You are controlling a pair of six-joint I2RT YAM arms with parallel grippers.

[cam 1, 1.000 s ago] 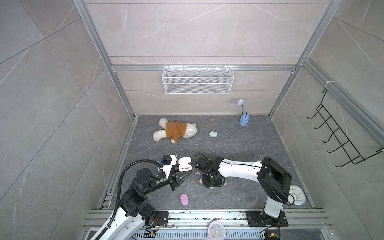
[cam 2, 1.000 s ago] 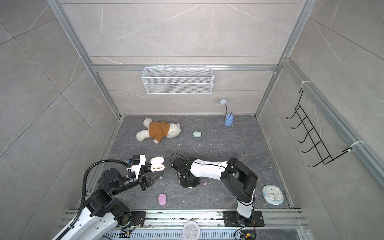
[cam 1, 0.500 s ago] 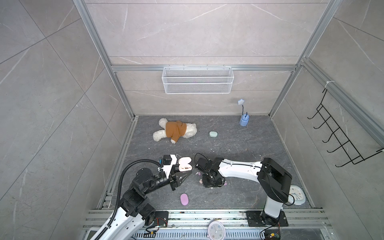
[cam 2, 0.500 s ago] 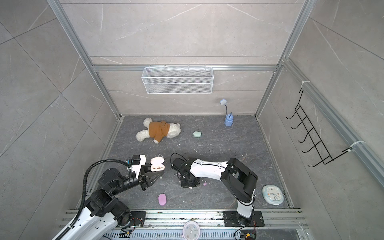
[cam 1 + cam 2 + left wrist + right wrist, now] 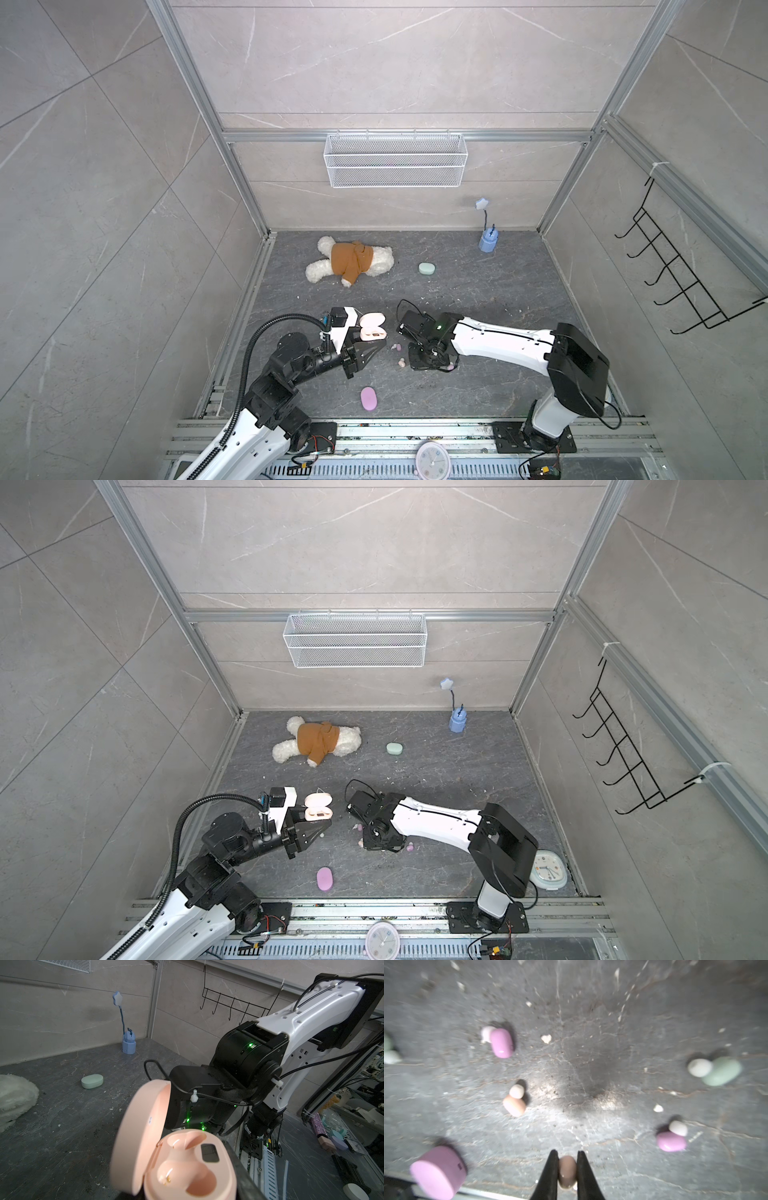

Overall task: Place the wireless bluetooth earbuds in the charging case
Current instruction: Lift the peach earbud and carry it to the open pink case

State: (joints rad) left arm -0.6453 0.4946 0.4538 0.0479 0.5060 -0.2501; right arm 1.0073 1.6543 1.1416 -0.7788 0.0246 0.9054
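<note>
As I look down into the booth, the floor (image 5: 457, 282) is dark grey stone with pale crumbs on it. Grey tiled walls (image 5: 374, 62) stand around it, and a wire basket (image 5: 395, 166) and a black hook rack (image 5: 685, 282) hang on them.

The earbuds are tiny smooth beans, each with a pale tip. Under the right arm the lilac earbuds (image 5: 501, 1043), a loose peach earbud (image 5: 514, 1105) and a mint earbud (image 5: 721, 1071) lie on the floor, apart from each other. The right gripper (image 5: 566, 1154) pinches the held peach earbud (image 5: 566, 1169) between its tips.

The left gripper (image 5: 376, 341) holds up the pink case (image 5: 187, 1167). Its lid is open and both hollows show bare plastic. The green case (image 5: 92, 1081) and the lilac case (image 5: 438, 1172) lie closed on the floor.
</note>
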